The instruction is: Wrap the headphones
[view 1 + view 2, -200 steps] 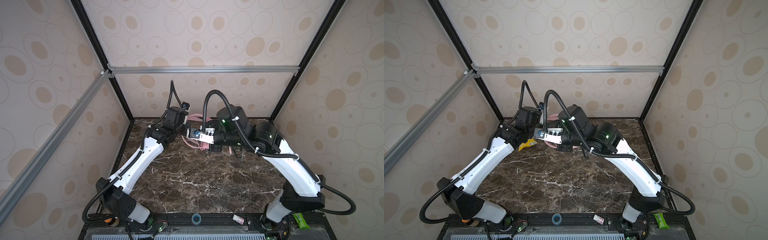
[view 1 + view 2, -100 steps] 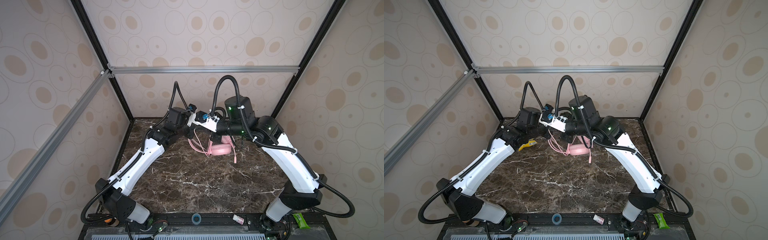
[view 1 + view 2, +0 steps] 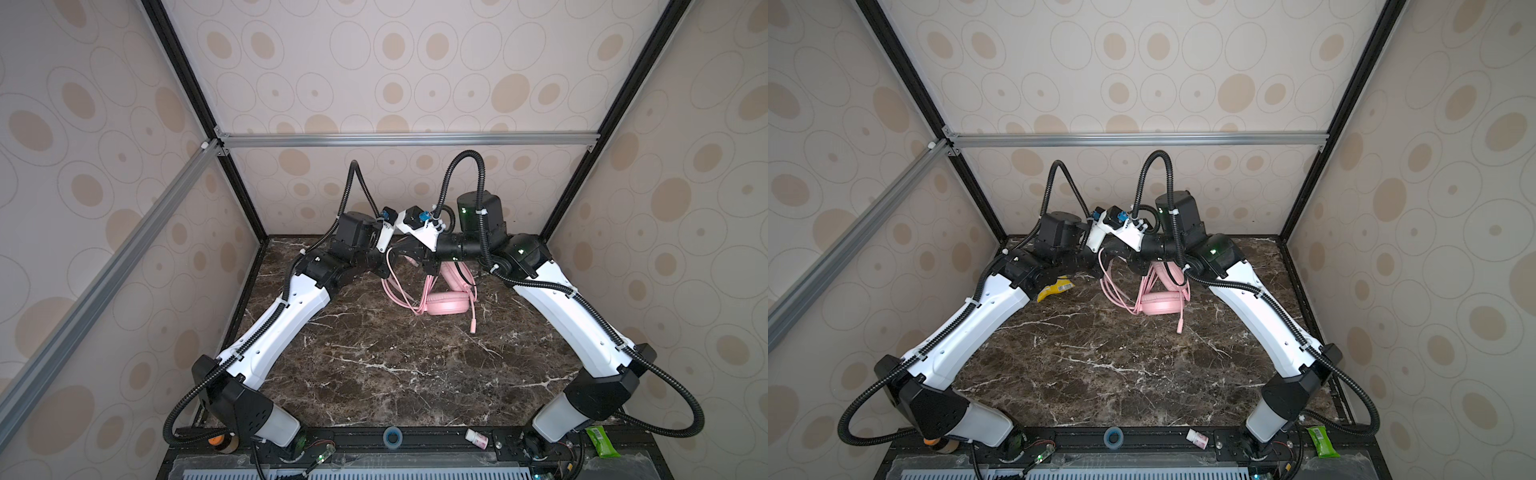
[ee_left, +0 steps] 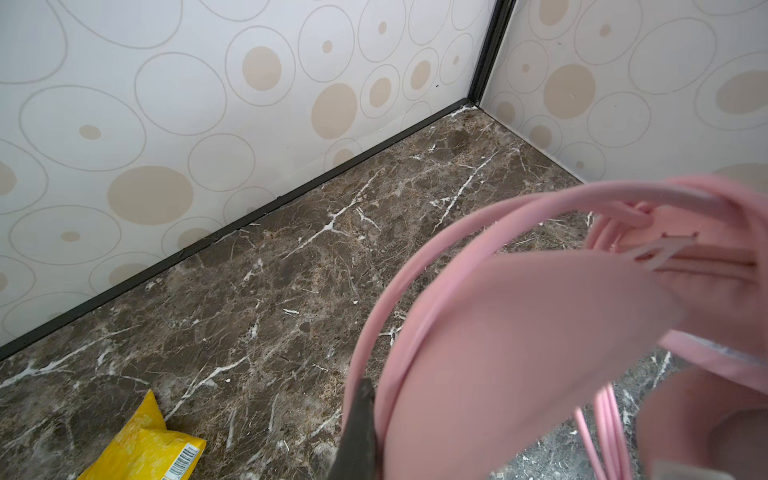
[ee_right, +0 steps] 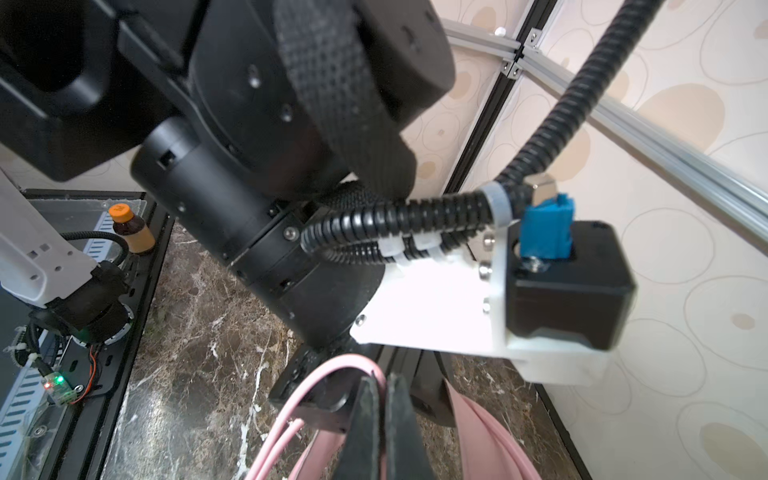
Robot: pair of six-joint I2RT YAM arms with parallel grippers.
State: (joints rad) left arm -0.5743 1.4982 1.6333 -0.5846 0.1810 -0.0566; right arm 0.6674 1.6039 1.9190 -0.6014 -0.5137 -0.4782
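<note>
The pale pink headphones (image 3: 446,305) (image 3: 1160,305) are near the back of the marble table (image 3: 374,374), between the two arms. Their headband rises toward the grippers, and the cable (image 3: 395,291) droops in loops with its plug end (image 3: 473,328) lowest. My left gripper (image 3: 384,270) (image 3: 1100,270) is shut on the headphones; in the left wrist view one dark finger (image 4: 357,432) shows beside a pink strand, and the blurred headband (image 4: 519,353) hides the other. My right gripper (image 3: 430,270) (image 5: 382,415) is shut on the cable (image 5: 332,365), which curls over its tips.
A yellow snack packet (image 3: 1054,287) (image 4: 141,449) lies under the left forearm near the back wall. On the front rail are a blue ring (image 3: 391,437), a small white bottle (image 3: 476,437), a green packet (image 3: 598,442) and an orange-capped brown bottle (image 5: 133,230). The two wrists almost touch.
Both grippers are still close together at the back. The headphones, earlier hidden low under the wrists, now show below them with the cable dangling.
</note>
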